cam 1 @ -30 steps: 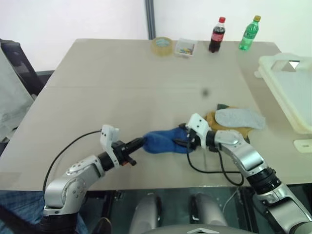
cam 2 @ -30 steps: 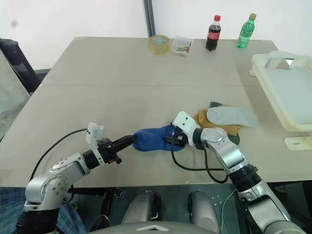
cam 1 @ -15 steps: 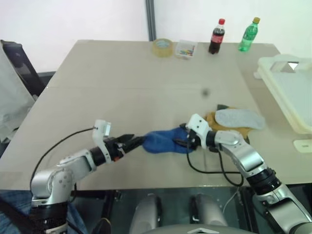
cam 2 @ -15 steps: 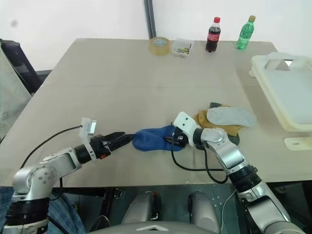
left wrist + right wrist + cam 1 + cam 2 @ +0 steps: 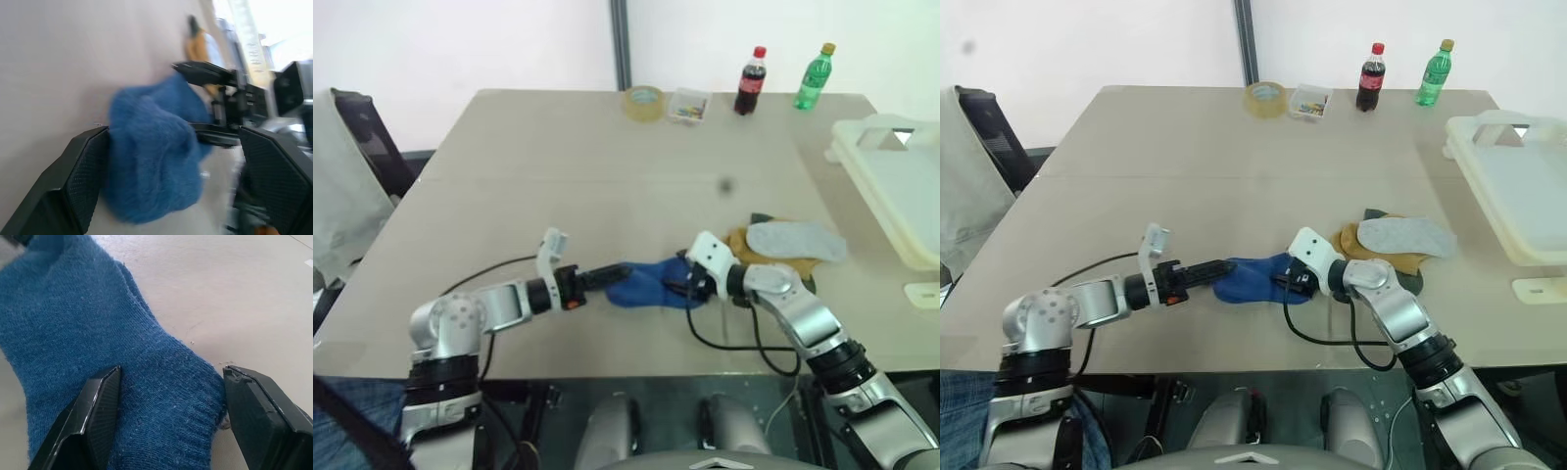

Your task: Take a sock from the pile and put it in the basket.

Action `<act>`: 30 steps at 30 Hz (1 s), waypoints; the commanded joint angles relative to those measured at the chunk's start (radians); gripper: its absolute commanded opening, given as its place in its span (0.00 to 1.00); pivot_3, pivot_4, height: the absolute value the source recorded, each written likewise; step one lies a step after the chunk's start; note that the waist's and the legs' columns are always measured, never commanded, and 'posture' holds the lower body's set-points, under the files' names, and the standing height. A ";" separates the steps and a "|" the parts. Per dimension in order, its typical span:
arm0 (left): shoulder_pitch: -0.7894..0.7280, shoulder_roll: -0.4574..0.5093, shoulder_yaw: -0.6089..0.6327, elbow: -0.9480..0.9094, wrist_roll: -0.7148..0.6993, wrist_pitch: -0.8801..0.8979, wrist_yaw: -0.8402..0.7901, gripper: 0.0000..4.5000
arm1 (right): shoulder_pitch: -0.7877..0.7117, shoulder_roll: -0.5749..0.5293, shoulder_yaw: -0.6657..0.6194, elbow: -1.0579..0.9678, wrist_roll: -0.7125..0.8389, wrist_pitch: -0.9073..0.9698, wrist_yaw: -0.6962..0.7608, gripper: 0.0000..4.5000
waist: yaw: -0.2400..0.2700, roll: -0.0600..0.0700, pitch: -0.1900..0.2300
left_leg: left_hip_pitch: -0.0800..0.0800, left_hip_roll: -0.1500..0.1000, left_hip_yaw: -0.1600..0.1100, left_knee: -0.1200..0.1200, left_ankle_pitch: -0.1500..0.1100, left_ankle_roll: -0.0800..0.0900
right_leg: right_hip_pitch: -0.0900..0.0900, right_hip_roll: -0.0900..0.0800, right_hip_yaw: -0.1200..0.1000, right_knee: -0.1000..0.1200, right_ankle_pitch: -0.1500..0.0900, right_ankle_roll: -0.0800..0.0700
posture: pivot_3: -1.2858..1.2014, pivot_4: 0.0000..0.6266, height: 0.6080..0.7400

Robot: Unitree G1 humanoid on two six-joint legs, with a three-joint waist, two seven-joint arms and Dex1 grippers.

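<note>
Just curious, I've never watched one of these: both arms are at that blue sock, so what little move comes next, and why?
Probably closing the left tool on the blue sock: its fingers stand open around one end, the right tool straddles the other, and the basket waits far right.

Head pair overhead; wrist cameras close

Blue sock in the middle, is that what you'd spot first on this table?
Yes: the bright blue sock lies near the table's front edge, with the left gripper open at one end and the right gripper at the other, fingers on either side of it. Just to its right sits the pile of yellow and grey socks, and the big cream basket waits at the far right edge.
</note>
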 commanded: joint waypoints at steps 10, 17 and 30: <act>-0.011 -0.160 0.158 0.014 -0.374 0.086 0.044 0.99 | 0.013 -0.011 0.011 -0.011 -0.045 0.033 -0.006 0.76 | -0.003 -0.006 0.004 | -0.003 0.001 -0.001 0.000 0.000 0.000 | -0.003 0.000 0.000 0.000 0.000 0.000 | 0.52 0.24 1.00; 0.024 -0.147 0.077 -0.030 -0.319 0.046 0.054 0.99 | 0.011 -0.015 0.014 -0.031 -0.053 0.040 -0.001 0.76 | -0.002 -0.007 0.004 | -0.005 0.001 0.000 -0.001 0.000 0.000 | -0.005 0.000 0.001 -0.001 0.000 0.000 | 0.52 0.24 1.00; 0.022 -0.054 0.041 -0.009 -0.250 -0.027 -0.057 0.99 | 0.026 -0.055 0.044 -0.021 -0.169 -0.167 -0.010 0.76 | -0.002 -0.011 0.009 | -0.007 0.001 0.000 -0.001 0.000 0.000 | -0.007 0.000 0.000 -0.002 0.000 -0.001 | 0.52 0.24 1.00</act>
